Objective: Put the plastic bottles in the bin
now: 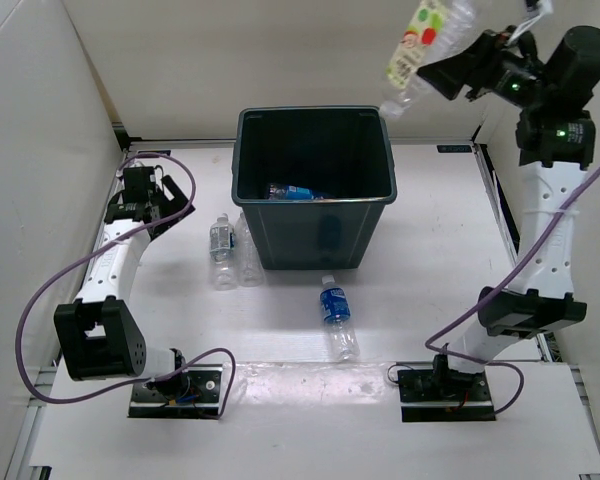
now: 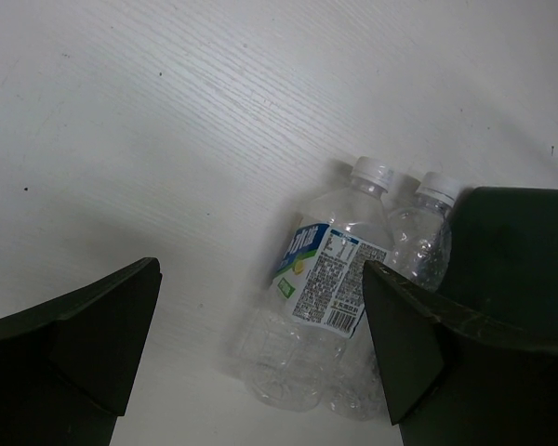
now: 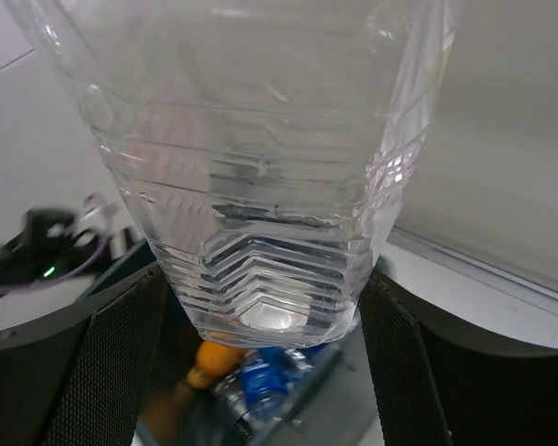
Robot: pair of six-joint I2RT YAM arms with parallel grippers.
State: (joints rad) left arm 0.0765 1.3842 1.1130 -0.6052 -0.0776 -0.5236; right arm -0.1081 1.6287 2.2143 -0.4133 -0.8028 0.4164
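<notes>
Item: my right pincer, clamped on yellowish-labelled bottle above corner of bin; blue-labelled bottle inside. My left pincer: apart.

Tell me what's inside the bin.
In the bin lies a blue-labelled bottle; the right wrist view adds an orange cap beside it. Its near wall hides the front of the floor, and the held bottle blocks most of the wrist view.
</notes>
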